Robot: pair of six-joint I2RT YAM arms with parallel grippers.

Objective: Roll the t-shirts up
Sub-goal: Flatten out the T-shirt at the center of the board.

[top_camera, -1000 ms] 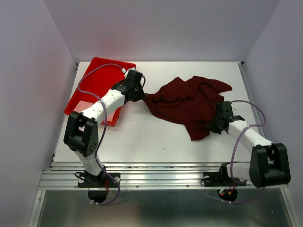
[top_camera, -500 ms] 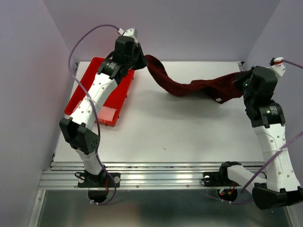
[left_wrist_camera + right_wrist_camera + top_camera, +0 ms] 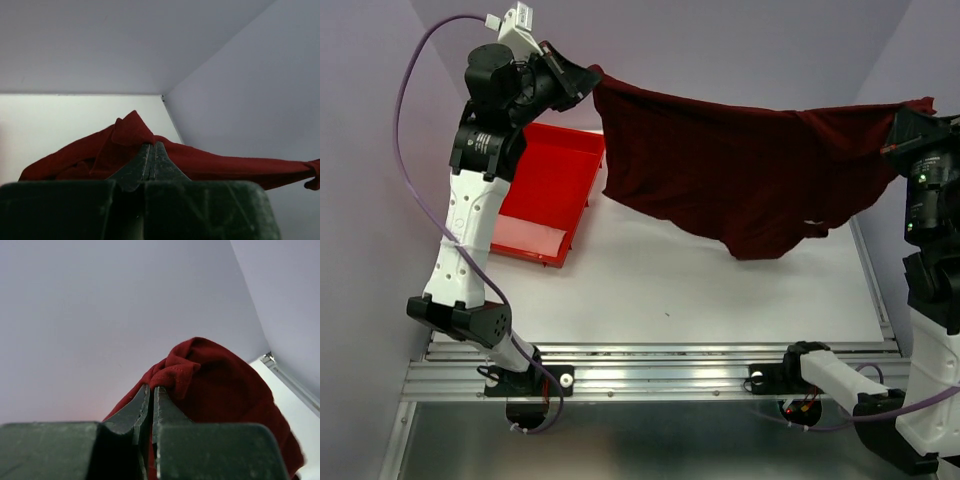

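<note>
Both arms were raised high. The left gripper (image 3: 152,149) was closed on a bunched fold of the t-shirt (image 3: 740,180). The right gripper (image 3: 151,390) was likewise pinched shut on a seamed edge of it.

The shirt hung in the air as a sheet, stretched between the two grips above the far half of the table (image 3: 670,300). It ran from over the tray (image 3: 545,195) near the far-left corner across to the right edge. The lower hem sagged toward the right of centre; contact with the table could not be told.

Judged step: spreading the shirt ahead of any roll, with no rolling begun.

The next move likely calls for lowering both grips together, keeping tension, so the cloth lands flat and clear of the tray.
</note>
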